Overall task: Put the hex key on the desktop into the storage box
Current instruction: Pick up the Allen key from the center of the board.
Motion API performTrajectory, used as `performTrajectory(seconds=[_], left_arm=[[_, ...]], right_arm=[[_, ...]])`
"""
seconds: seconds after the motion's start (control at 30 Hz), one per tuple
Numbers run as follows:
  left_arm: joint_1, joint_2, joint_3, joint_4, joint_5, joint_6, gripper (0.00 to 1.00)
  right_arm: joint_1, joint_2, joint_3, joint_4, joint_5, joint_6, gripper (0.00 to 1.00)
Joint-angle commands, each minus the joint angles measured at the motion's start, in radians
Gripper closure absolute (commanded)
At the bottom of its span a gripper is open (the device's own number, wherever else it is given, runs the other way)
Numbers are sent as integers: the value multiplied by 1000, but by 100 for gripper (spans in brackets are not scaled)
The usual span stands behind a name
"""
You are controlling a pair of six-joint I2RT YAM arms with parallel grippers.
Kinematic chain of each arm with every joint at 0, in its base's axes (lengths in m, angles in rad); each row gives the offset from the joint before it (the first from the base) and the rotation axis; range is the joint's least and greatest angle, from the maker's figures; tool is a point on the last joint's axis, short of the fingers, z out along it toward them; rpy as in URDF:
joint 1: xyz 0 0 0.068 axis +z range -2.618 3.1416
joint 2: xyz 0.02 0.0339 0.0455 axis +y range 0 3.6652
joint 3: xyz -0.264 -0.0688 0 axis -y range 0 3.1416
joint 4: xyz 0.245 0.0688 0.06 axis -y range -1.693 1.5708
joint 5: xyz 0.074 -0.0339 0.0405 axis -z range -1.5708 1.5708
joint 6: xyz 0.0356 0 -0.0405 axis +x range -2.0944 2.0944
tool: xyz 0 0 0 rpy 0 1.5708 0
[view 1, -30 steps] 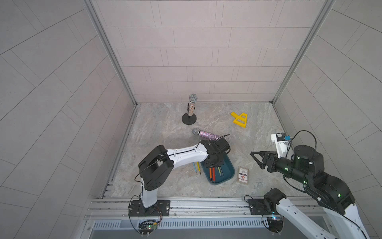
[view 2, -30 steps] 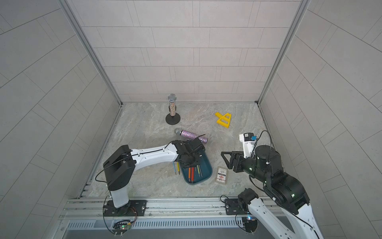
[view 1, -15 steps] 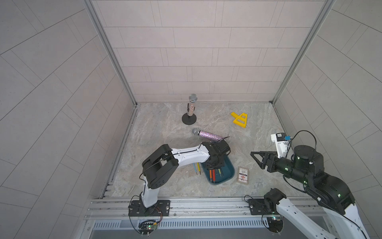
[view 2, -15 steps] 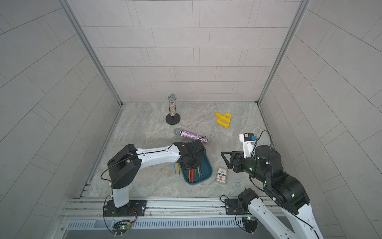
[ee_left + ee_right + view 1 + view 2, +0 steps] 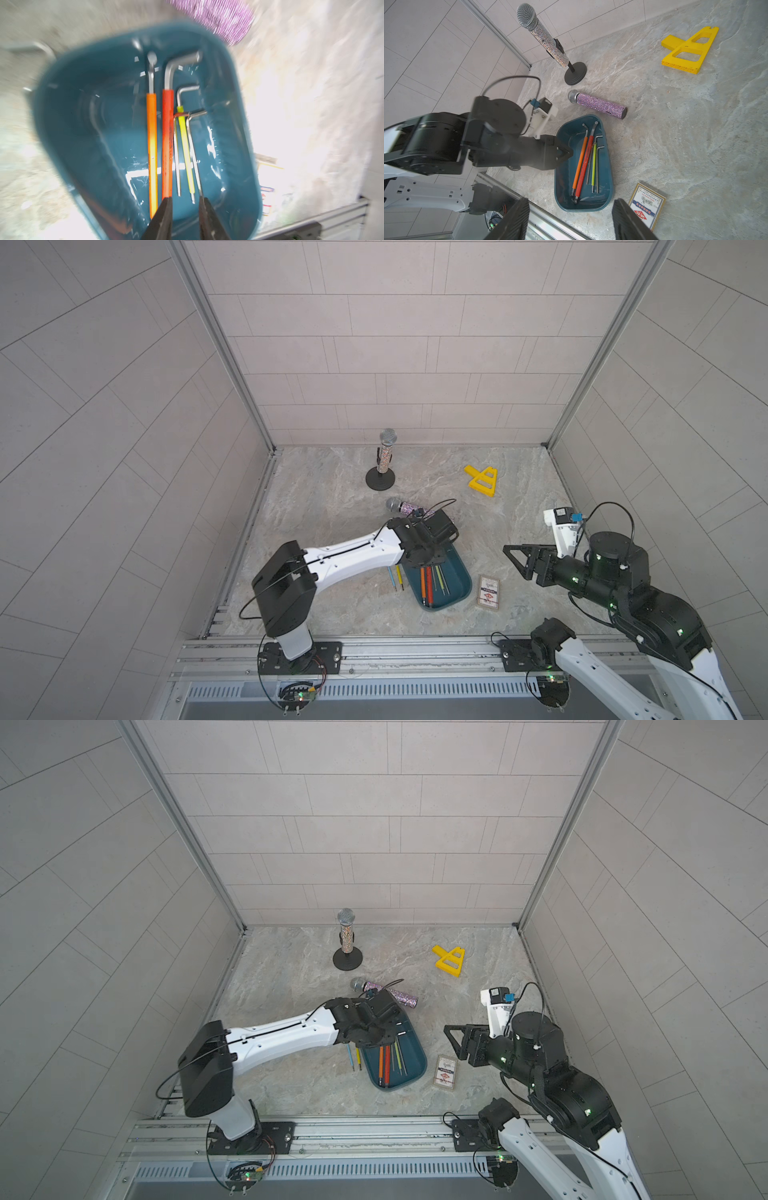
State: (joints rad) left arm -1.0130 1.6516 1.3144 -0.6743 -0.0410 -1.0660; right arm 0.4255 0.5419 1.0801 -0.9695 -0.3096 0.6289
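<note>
Counts five hex keys [image 5: 583, 162] in the storage box [image 5: 459, 576] beneath the parted, empty left hand [image 5: 185, 204], leaves a blue hex key [image 5: 391, 577] and a yellow hex key [image 5: 400, 576] on the surface [image 5: 332, 506] just beside it.

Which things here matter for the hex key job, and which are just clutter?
Job:
- storage box
- hex keys in it
- blue hex key and yellow hex key, on the desktop beside the box
- left gripper, open over the box

Lying about:
- microphone on stand
- purple microphone, lying flat
- yellow plastic piece
- card box
</note>
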Motion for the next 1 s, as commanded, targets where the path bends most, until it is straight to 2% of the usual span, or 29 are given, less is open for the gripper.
performTrajectory(seconds=[0.0, 0.13, 0.23, 0.43, 0.67, 0.77, 0.97], left_arm=[[24, -68, 5, -81, -82, 18, 67], [67, -141, -62, -93, -102, 14, 66], [100, -206, -144, -74, -130, 7, 60], [187, -261, -272, -45, -87, 7, 60], [232, -218, -361, 30, -39, 6, 64], [245, -184, -391, 76, -11, -1, 71], [276, -109, -420, 150, 53, -9, 71]], right_arm=[[5, -4, -6, 5, 5, -6, 32], [5, -4, -5, 6, 3, -5, 32], [6, -4, -7, 6, 2, -6, 32], [5, 1, -7, 9, 0, -8, 32], [6, 6, -6, 11, -1, -8, 32], [4, 4, -6, 9, 0, -8, 32], [6, 1, -10, 8, 1, -9, 32]])
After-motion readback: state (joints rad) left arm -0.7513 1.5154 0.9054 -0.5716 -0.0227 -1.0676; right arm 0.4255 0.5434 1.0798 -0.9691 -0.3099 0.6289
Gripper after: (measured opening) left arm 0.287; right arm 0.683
